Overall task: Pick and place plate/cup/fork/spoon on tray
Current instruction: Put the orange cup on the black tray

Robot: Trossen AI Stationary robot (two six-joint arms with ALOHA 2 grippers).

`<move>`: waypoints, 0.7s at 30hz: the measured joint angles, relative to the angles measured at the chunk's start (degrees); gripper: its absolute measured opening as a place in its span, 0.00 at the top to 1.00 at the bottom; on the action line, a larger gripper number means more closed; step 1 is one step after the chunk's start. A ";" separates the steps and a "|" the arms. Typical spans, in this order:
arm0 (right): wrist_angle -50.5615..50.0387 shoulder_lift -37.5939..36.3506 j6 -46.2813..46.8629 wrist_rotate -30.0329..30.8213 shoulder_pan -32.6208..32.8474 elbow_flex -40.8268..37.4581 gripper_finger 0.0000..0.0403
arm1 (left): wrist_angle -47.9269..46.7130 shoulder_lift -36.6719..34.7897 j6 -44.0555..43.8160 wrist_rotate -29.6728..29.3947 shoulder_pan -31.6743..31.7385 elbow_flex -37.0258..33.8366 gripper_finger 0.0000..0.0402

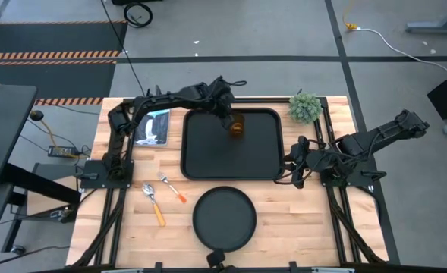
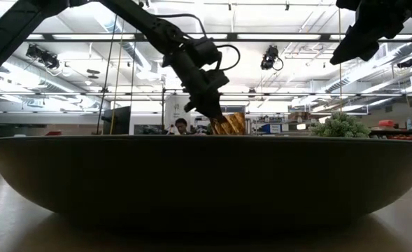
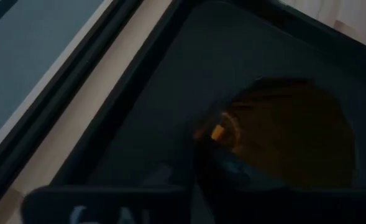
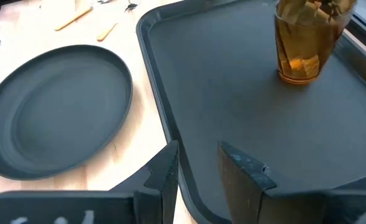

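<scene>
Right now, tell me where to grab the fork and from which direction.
Grip the fork across its orange handle, coming straight down from above. It lies flat on the bare wood table, apart from the spoon and the plate, so there is probably room for fingers either side; the thin pronged head offers less to pinch.

Robotics lab in a large open industrial hall.
A wooden counter (image 1: 284, 205) stands on grey concrete floor (image 1: 284, 38) with striped hazard tape (image 1: 48, 54); behind it hang rows of ceiling strip lights (image 2: 275, 36), exposed beams, and distant workstations with a seated person (image 2: 182, 127).
</scene>
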 joint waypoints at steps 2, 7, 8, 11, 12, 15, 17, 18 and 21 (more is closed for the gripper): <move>-0.02 0.02 0.00 0.00 0.00 0.00 0.71 | 0.09 0.00 0.04 0.09 -0.04 0.00 0.83; -0.02 0.02 0.01 0.00 -0.01 0.00 0.71 | 0.68 -0.39 2.09 0.07 0.18 0.02 0.73; -0.02 0.02 0.00 0.00 -0.02 0.00 0.71 | 0.62 -0.80 2.89 0.03 0.29 0.02 0.71; -0.02 0.02 0.00 0.00 -0.02 0.00 0.71 | 0.85 -2.99 4.82 0.11 0.85 0.06 0.67; -0.03 0.02 0.00 0.00 -0.02 0.00 0.71 | 0.92 -3.60 5.46 0.11 1.10 0.14 0.66; -0.04 0.02 0.01 0.00 -0.02 0.00 0.71 | -1.67 -5.36 7.37 0.05 1.74 0.15 0.66; -0.02 0.02 0.03 0.00 -0.02 0.00 0.71 | -5.94 -6.75 10.31 0.10 1.84 0.15 0.66; -0.04 0.02 0.13 0.00 -0.02 0.00 0.71 | -9.14 -7.22 12.14 -0.01 1.84 0.15 0.67; -0.01 0.04 -0.07 0.10 -0.02 0.00 0.71 | -15.65 -6.99 14.44 -0.09 1.52 -0.56 0.68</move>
